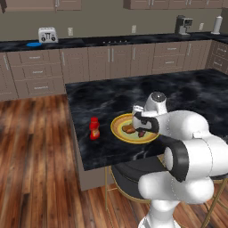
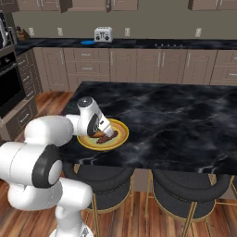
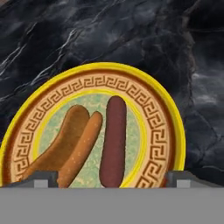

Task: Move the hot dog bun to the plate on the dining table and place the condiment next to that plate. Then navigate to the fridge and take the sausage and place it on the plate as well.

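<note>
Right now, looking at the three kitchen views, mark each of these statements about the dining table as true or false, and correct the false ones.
1. The sausage lies on the plate. True.
2. The hot dog bun is off the plate. False: it lies on it, beside the sausage.
3. The condiment stands on the table beside the plate. True.
4. The gripper clamps the sausage. False: its fingers stand apart, open above it.
</note>
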